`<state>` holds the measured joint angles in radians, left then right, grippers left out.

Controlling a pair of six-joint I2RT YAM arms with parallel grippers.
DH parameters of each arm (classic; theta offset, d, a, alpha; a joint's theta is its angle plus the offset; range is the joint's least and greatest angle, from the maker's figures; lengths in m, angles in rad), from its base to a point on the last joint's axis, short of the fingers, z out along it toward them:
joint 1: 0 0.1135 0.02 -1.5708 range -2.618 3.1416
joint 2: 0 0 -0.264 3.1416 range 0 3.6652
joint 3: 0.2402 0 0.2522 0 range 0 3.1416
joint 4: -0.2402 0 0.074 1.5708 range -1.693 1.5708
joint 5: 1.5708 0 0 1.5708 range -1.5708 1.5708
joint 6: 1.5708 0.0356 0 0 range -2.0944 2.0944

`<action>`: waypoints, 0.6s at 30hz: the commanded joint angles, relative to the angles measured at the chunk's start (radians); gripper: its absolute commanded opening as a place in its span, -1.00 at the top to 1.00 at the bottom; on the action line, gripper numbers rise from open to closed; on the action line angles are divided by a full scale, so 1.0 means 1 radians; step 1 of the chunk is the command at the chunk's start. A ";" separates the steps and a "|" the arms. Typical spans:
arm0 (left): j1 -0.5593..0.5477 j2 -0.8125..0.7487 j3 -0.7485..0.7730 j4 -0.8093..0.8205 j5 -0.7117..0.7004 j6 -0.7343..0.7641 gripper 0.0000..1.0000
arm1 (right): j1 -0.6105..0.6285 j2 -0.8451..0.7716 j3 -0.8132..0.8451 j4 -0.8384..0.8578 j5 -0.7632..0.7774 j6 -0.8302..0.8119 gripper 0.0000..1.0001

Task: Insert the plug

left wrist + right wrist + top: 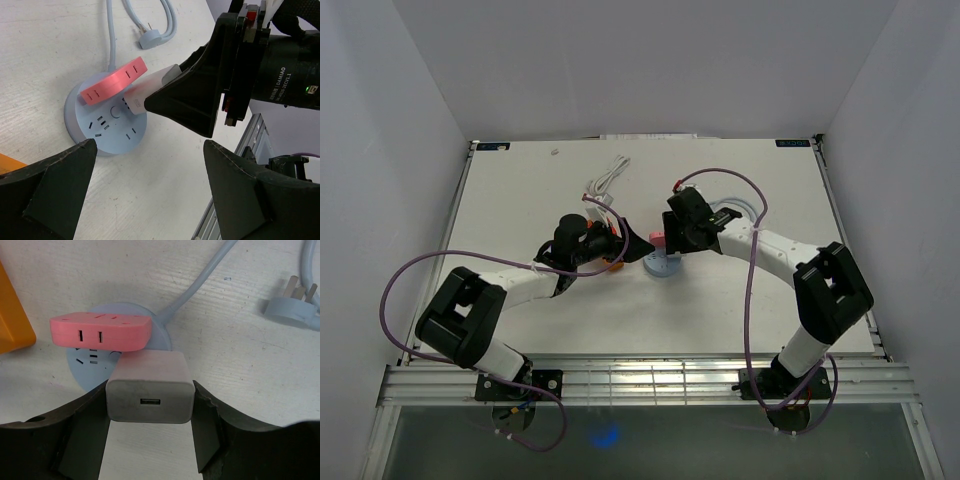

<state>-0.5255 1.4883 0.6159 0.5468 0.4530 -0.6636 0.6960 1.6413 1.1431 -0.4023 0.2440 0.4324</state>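
The white USB charger [150,392] is being clamped between the 2 fingers of the right gripper [150,412]. 1 finger is being pressed against each side face, and the USB port is being presented back toward the wrist. Directly ahead of the right fingertips, the charger is being held tilted over the top face of the round blue socket base [107,134], with its lower end just beside the centre button. Whether its pins are touching a socket cannot be told, as they are being hidden by the charger body. Just beyond the charger, as seen from the right gripper, a pink adapter [100,332] is being carried on the far part of the base, with 2 slots showing in its near face. A pale blue cable [200,285] is being led away from the base, ahead and to the right of the right fingertips. A 3-pin plug [292,310] is being left loose on the table [520,190], further to the right. The 2 fingers of the left gripper [150,185] are being held wide apart with nothing between them. The base is being framed just ahead of its fingertips, nearer the left finger, and the right gripper is being faced from close range across the base. A coiled white cable [607,180] is being shown on the table beyond the left gripper.
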 commanded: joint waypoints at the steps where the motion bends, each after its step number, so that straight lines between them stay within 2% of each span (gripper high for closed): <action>1: 0.005 -0.016 0.004 0.016 0.016 -0.002 -0.96 | 0.008 0.034 0.069 -0.039 0.024 -0.037 0.84; 18: 0.010 -0.017 0.001 0.018 0.013 -0.004 -0.96 | 0.039 0.150 0.170 -0.164 0.110 -0.112 0.84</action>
<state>-0.5240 1.4887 0.6159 0.5468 0.4538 -0.6701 0.7292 1.7599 1.3041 -0.5053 0.3195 0.3511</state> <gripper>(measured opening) 0.979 0.629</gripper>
